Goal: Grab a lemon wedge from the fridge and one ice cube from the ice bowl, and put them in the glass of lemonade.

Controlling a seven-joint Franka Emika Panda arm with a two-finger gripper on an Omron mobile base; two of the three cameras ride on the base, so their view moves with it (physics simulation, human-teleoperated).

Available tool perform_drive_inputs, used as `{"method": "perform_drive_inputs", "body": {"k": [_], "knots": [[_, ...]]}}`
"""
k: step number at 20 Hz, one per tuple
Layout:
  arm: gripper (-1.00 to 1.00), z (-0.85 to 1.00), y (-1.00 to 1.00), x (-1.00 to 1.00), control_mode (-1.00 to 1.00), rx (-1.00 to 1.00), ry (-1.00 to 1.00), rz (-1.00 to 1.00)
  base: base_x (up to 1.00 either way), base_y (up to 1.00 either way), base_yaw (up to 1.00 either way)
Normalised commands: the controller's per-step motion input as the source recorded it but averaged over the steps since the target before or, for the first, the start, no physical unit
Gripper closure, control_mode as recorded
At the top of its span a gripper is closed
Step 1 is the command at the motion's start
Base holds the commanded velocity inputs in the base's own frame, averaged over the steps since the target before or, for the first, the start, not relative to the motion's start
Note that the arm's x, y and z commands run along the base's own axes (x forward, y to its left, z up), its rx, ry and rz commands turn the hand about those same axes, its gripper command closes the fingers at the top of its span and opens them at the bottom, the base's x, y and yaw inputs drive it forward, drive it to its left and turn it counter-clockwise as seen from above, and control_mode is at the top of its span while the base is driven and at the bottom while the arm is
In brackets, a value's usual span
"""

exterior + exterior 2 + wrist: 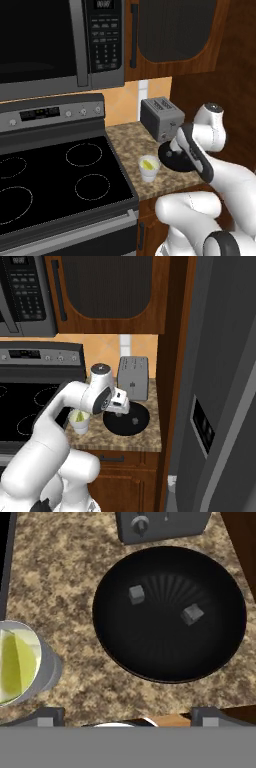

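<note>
While the white robot arm reaches over a speckled brown granite counter, its gripper hangs above a black ice bowl, with nothing between its two dark fingertips, which stand wide apart at the near edge of the hand view.

The ice bowl is round, shallow and black. Two small grey ice cubes lie inside it, apart from each other: one ice cube toward the left of the bowl's middle, the other ice cube to its right. In the right base view the bowl sits on the counter just in front of a grey two-slot toaster, with the arm's wrist above its left side.

The glass of lemonade stands on the counter just left of the bowl, close to it and near the edge of the stove. It is a small whitish tumbler. A yellow lemon wedge rests inside the glass, leaning against the pale liquid; in the left base view the wedge shows as a bright yellow patch at the glass's mouth.

To the left of the counter is a black glass cooktop with ring-marked burners and a grey control panel behind it. A microwave hangs above the stove, and dark wooden cabinets hang above the counter. At the far right stands the tall grey fridge, door open, with a black dispenser panel on its front.
</note>
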Motion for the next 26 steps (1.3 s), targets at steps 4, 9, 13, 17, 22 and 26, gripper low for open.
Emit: {"method": "perform_drive_inputs", "body": {"k": [4, 9, 13, 17, 22, 26], "knots": [[-1.0, 0.11, -0.54, 0.46, -1.0, 0.0, 0.09, 0.0, 0.0, 0.0, 0.0], [-1.0, -0.18, -0.16, 0.48, -1.0, 0.0, 0.1, 0.02, 0.0, 0.0, 0.0], [-1.0, -0.44, 0.0, 0.22, -1.0, 0.0, 0.03, 0.01, 0.0, 0.0, 0.0], [-1.0, -0.59, -0.01, 0.24, -1.0, 0.0, 0.03, 0.0, 0.0, 0.0, 0.0], [-1.0, -0.52, 0.0, 0.35, -1.0, 0.0, 0.1, 0.05, 0.0, 0.0, 0.0], [-1.0, -0.26, -0.15, 0.48, -1.0, 0.0, 0.17, 0.19, 0.0, 0.0, 0.0]]}}
